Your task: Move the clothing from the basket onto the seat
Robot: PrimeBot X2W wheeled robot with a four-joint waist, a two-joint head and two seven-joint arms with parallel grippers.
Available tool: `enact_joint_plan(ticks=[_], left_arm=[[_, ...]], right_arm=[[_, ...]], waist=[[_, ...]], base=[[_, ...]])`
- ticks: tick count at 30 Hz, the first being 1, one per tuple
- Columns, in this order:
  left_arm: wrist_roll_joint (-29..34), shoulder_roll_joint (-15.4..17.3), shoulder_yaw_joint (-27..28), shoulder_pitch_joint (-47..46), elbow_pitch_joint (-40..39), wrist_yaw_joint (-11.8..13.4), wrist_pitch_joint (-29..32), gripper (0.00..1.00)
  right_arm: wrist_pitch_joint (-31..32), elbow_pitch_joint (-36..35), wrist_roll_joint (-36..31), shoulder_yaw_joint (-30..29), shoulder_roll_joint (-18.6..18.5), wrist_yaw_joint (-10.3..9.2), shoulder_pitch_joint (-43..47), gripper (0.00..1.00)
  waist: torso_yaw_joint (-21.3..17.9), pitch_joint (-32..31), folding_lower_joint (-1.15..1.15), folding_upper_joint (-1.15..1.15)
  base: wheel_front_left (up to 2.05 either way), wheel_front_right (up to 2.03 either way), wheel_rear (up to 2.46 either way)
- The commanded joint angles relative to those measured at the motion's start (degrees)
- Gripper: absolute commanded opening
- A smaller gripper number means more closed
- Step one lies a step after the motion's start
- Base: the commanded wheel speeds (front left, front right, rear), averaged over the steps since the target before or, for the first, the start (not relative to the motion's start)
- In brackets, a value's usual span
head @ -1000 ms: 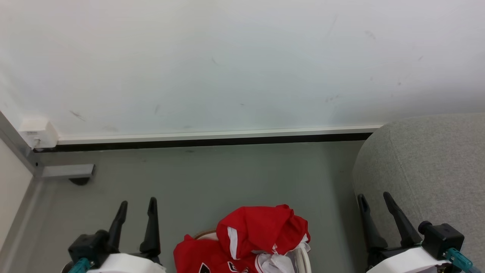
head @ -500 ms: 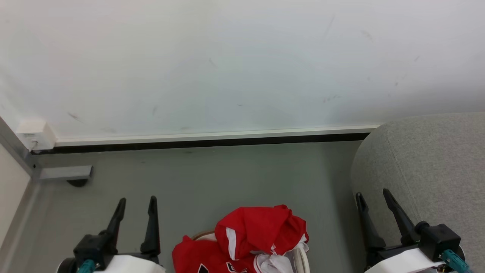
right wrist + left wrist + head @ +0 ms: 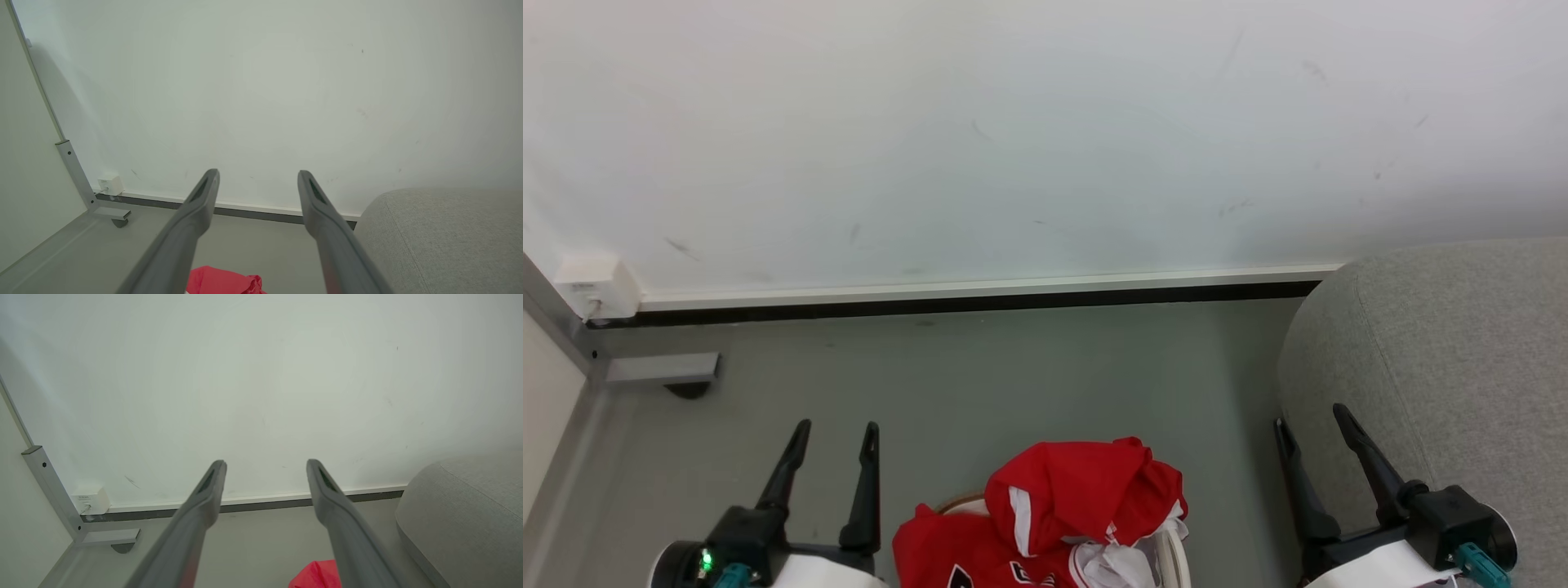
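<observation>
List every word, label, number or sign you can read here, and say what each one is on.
No text here can be read in full.
Dark lettering on the clothing: cut off at the bottom edge of the head view, unreadable.
Small print on the white wall box: too small to read.

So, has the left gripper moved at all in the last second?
Yes. In the head view the left gripper has shifted right, away from the white wall box and toward the clothing.
</observation>
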Motion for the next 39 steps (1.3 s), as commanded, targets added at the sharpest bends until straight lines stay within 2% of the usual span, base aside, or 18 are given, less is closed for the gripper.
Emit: enact_joint_plan(ticks=[1,25,39], left_arm=[[1.83,0.0,0.13,-0.04,-0.33,-0.09,-0.47,1.0],[0.29,-0.58,1.74,-0.09,1.08,-0.96,-0.47,1.0],[-1.42,-0.76,1.22,-2.52,3.8,-2.5,-0.47,1.0]], right_arm=[[-0.51,-0.1,-1.22,0.19,-0.18,-0.12,-1.02,1.0],[-0.54,-0.23,0.62,-0.04,0.29,-0.12,-0.74,1.0],[-0.45,-1.26,2.27,-1.36,0.07,-0.12,-1.94,1.0]], waist=[[-0.02,0.07,0.0,0.0],[-0.86,-0.51,0.0,0.0],[-5.03,3.47,0.0,0.0]], base=[[0.0,0.0,0.0],[0.0,0.0,0.0],[0.0,0.0,0.0]])
